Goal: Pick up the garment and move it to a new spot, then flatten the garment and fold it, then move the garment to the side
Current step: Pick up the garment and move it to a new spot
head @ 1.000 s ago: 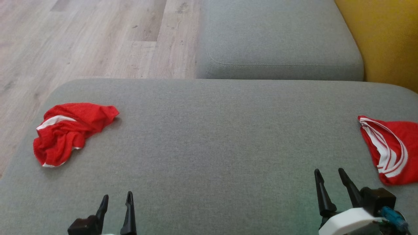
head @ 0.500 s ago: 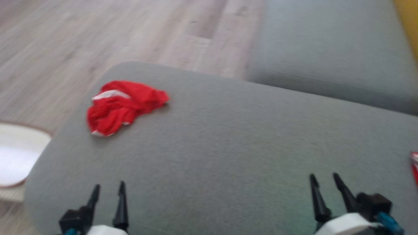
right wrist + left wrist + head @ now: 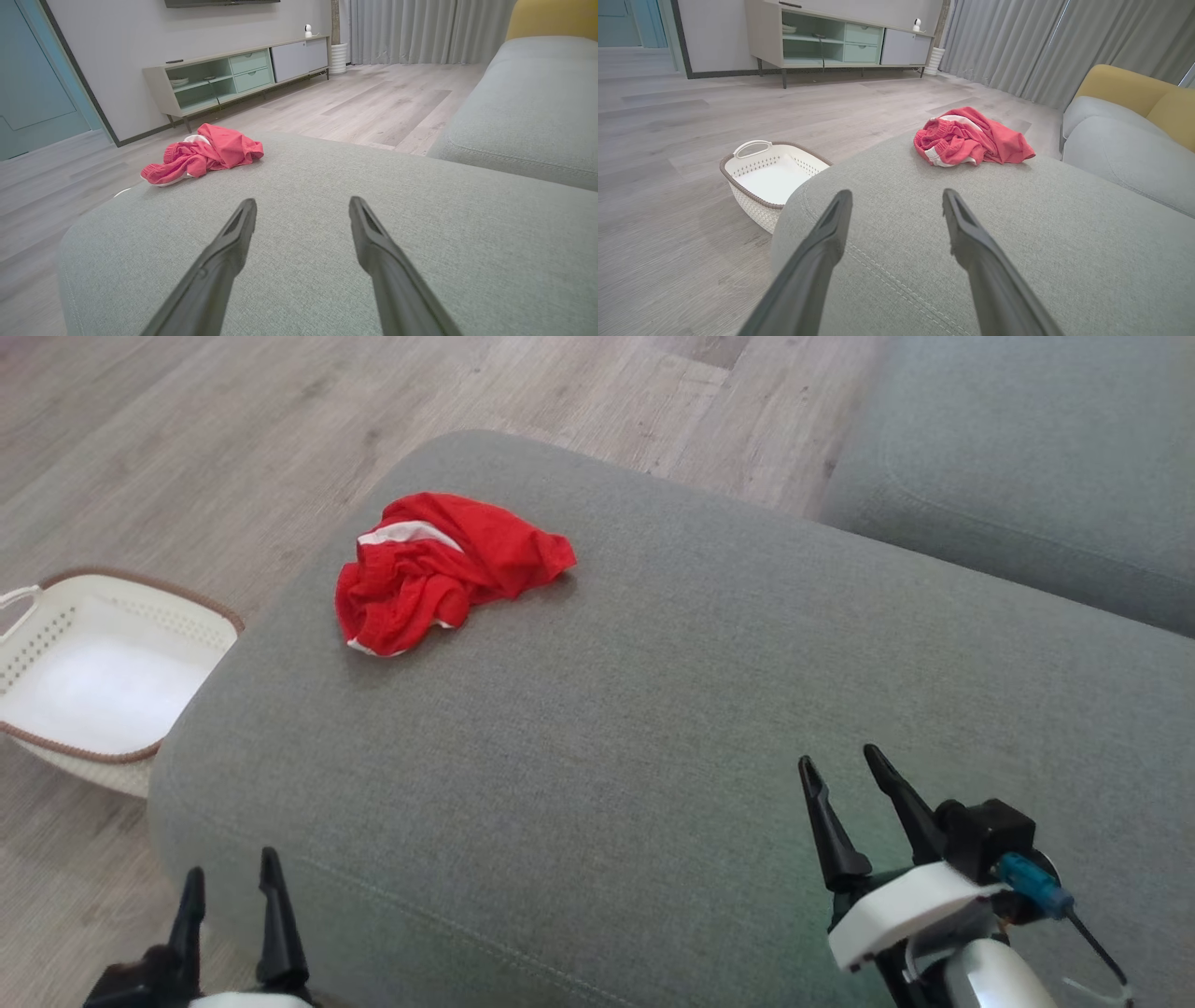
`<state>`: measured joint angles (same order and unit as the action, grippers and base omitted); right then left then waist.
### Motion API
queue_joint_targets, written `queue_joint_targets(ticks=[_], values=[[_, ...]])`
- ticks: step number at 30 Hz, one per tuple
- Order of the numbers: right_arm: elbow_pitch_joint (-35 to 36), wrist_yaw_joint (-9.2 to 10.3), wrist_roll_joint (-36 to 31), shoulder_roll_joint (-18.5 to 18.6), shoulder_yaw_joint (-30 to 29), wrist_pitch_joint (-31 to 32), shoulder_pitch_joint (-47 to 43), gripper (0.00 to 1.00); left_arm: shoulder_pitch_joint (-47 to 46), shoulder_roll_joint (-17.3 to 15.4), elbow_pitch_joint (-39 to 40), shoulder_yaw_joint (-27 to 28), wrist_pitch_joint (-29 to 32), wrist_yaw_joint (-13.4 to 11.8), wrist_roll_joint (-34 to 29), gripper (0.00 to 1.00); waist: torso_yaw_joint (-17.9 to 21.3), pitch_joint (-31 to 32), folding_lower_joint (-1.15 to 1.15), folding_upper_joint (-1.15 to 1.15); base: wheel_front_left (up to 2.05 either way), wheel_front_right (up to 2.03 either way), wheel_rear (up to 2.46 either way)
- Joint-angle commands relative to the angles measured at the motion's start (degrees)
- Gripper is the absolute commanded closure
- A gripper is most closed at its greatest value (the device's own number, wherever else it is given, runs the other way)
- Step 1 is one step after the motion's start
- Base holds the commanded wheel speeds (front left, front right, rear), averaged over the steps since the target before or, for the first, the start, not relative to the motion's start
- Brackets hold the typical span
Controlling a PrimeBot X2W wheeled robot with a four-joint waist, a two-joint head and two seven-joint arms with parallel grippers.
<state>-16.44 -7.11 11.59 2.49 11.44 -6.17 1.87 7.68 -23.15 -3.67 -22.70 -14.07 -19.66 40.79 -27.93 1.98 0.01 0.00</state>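
Red garment (image 3: 448,569) with white trim, crumpled in a heap on the grey sofa cushion (image 3: 653,709). Close to the far-left corner, a little in from both edges. Untouched, lying free, well apart from both arms.

Left end effector (image 3: 231,862) low at the near-left corner, about over the near edge, fingers spread wide and empty. Right end effector (image 3: 838,755) further right along the near edge, fingers likewise parted, gripping nothing, above bare fabric.

Now the key geometry. From the left end effector: up along the left edge toward the far corner and slightly inboard; through the left wrist view, ahead and a touch right of the fingers. From the right end effector: a long diagonal across the cushion, ahead and well off to the left. Left arm judged the nearer, though not by a huge margin.

Long axis of the heap slantwise, from the end nearest the left edge out toward the far edge and the cushion's middle. Pointed flap at that inboard end, white-trimmed bunch at the other. Probably a forward reach with the left for the pick-up, the inboard flap looking like the easier bite for the right.

White perforated basket (image 3: 121,577) with a brown rim on the wood floor (image 3: 187,448), just beside the left edge, apart from the heap.

Brands, labels, writing: none legible on garment, basket or arms.
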Motion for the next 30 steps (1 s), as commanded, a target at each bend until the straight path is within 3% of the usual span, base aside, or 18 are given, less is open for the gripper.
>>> queue_joint_targets(ticks=[1,9,16,18,21,24,30], values=[[1.58,-0.37,-0.45,0.39,1.55,-1.05,3.25,0.0,-1.91,-0.48,2.02,2.91,-0.79,-0.09,-0.41,0.0,-0.19,-0.22,-0.01,0.0,0.0,0.0,0.0],[1.98,-0.37,-1.22,0.39,1.25,-1.05,3.74,0.0,-1.32,-1.02,2.1,5.2,-0.86,1.06,-0.91,0.0,-1.12,-1.24,-0.01,0.0,0.0,0.0,0.0],[6.23,-0.37,-4.62,0.39,-4.14,0.86,1.79,0.0,-12.54,-10.37,2.9,8.14,4.78,3.89,-2.54,0.0,-2.33,-3.59,-0.01,0.0,0.0,0.0,0.0],[7.36,-0.37,-5.4,0.39,-5.04,1.47,1.56,0.0,-15.53,-11.51,2.87,8.54,6.09,4.59,-2.46,0.0,-2.32,-4.52,-0.01,0.0,0.0,0.0,0.0],[11.16,-0.37,-7.91,0.39,-5.44,3.94,2.54,0.0,-23.9,-15.18,1.83,9.8,9.67,6.0,-2.85,0.0,0.32,-8.6,-0.01,0.0,0.0,0.0,0.0],[14.72,-0.37,-10.06,0.39,-5.37,6.49,4.05,0.0,-32.59,-16.82,-1.11,10.73,12.84,7.78,-1.87,0.0,3.04,-12.48,-0.01,0.0,0.0,0.0,0.0],[21.01,-0.37,-14.13,0.39,-4.91,11.25,7.01,0.0,-47.03,-16.11,-12.65,12.04,20.01,10.37,3.23,0.0,8.65,-19.5,-0.01,0.0,0.0,0.0,0.0]])
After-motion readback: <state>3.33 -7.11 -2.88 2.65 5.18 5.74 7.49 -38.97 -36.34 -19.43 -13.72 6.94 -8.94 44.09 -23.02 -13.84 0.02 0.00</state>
